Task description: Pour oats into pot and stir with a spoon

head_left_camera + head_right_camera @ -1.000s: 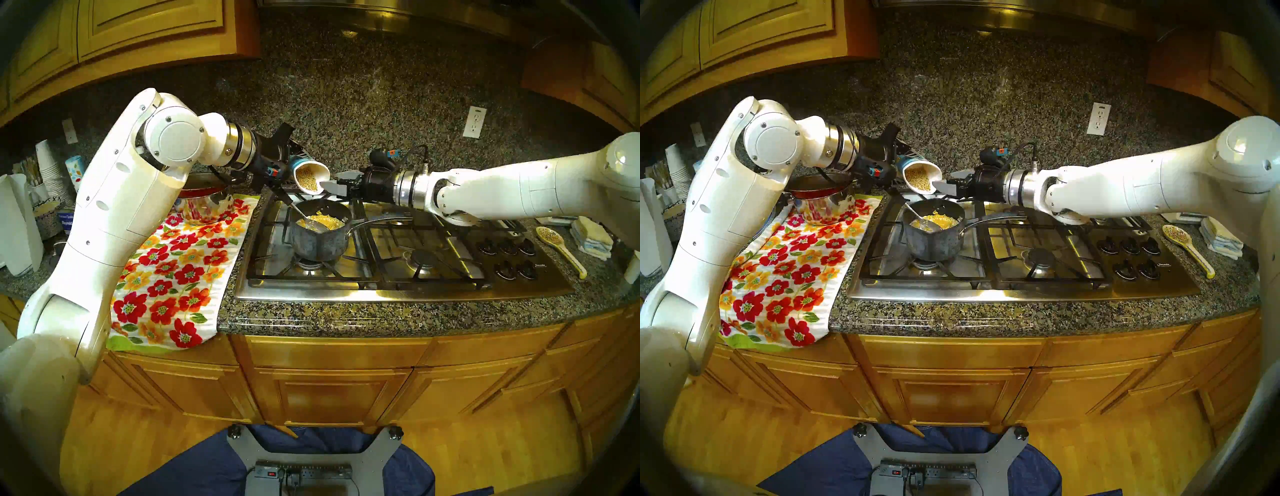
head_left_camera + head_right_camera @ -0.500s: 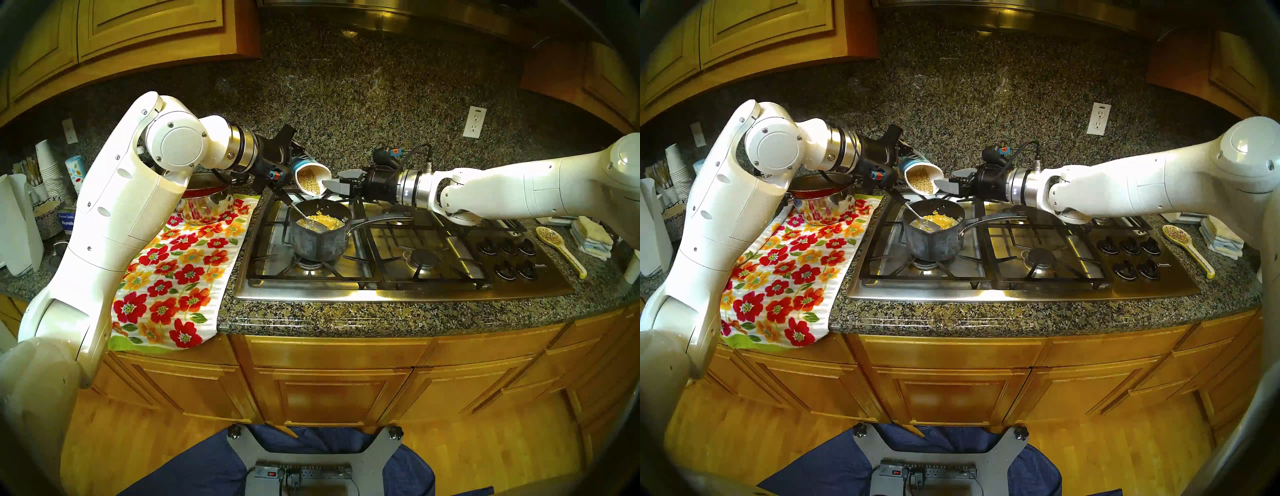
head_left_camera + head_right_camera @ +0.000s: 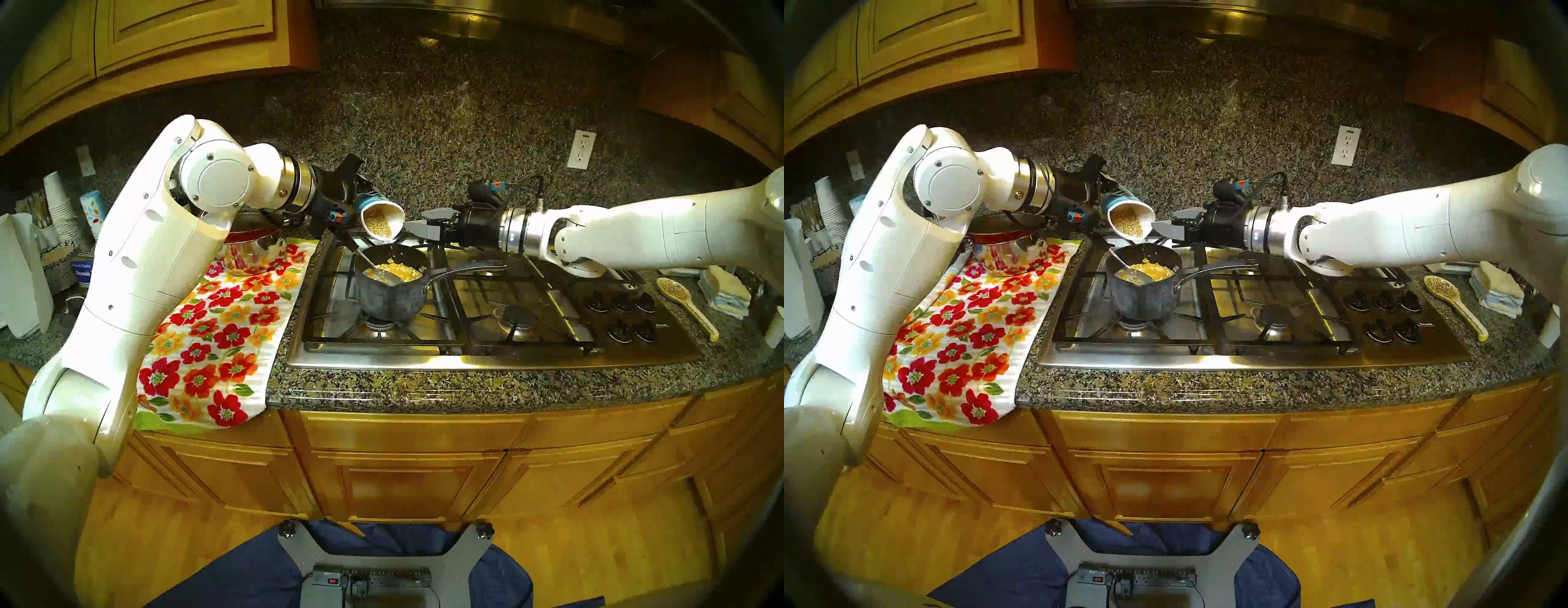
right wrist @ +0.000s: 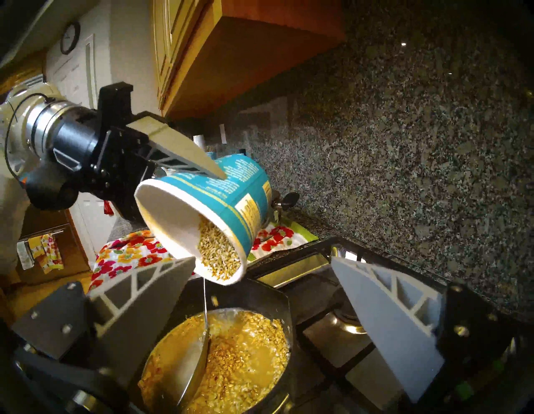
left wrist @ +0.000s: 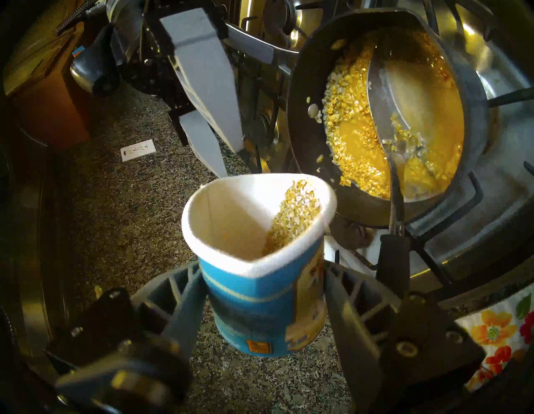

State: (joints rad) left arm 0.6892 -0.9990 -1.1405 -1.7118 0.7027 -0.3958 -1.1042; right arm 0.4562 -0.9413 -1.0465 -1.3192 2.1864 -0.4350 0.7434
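The granite counter (image 3: 424,388) runs along the near edge, with the steel cooktop (image 3: 488,356) set into it and a flowered towel (image 3: 212,339) draped over the near edge to the cooktop's left. The pot (image 3: 390,293) sits on the near-left burner grate, its long silver handle reaching right across the grates. Inside lie wet yellow oats (image 3: 399,271), and the spoon (image 3: 379,274) rests with its bowl in them, its black handle leaning up over the pot's far-left rim.

Just above that far rim the left gripper (image 5: 260,292) is clamped on the paper cup (image 5: 260,269), one finger on each side of the blue label, squeezing the white rim out of round. The cup is tipped mouth-down toward the pot, a bank of dry flakes lying against its lower lip, which hangs just over the pot's far rim. The left arm comes in from the left, above the towel, its wrist sloping down to the right.

The right gripper (image 3: 418,225) hangs just right of the cup's lip, apart from it, its fingers (image 4: 398,315) spread wide with nothing between them. The right arm stretches in nearly level from the right, above the far burners.

The right half of the cooktop is bare; a ceramic spoon rest (image 3: 683,301) lies on the counter beyond the knobs. A shiny steel pot (image 3: 250,250) stands at the towel's far end, the backsplash behind.
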